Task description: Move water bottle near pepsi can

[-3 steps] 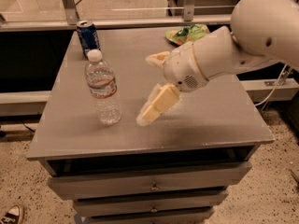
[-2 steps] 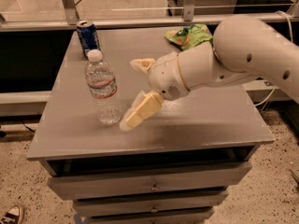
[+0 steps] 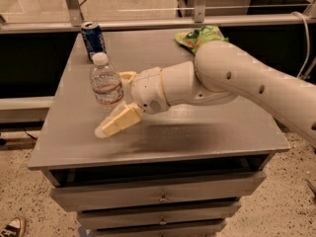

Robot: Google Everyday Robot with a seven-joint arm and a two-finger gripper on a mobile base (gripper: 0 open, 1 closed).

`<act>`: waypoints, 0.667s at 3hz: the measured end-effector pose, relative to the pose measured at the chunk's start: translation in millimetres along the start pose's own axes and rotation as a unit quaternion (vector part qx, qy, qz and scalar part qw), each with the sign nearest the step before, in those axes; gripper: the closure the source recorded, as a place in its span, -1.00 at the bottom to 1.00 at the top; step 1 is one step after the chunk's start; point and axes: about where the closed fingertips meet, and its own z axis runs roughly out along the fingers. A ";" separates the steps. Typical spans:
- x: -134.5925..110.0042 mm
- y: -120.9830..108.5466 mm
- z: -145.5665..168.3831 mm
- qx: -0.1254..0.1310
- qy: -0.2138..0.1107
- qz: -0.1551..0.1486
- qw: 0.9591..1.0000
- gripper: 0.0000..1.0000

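The pale two-fingered hand (image 3: pixel 112 103) hung spread open over the grey bench (image 3: pixel 207 132), gripping nothing; the clear ribbed plastic water bottle (image 3: pixel 105 84) stood upright between its fingers (image 3: pixel 121 121), the dark blue pepsi can (image 3: pixel 93 39) just behind.

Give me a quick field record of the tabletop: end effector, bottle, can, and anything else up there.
end effector: at the water bottle, fingers spread open, one in front of it and one behind; contact cannot be told
water bottle: upright, capped, on the left part of the table
pepsi can: upright at the back left corner, behind the bottle, apart from it
green bag: at the back edge, right of the can
table: grey top, drawers below
status: bottle stands on the table, not yet gripped
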 end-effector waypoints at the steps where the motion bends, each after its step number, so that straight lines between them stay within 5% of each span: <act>1: 0.4 -1.1 14.8 -0.007 -0.017 0.013 1.000 -0.22; 2: 2.0 -11.5 5.1 0.003 -0.020 0.020 1.000 0.23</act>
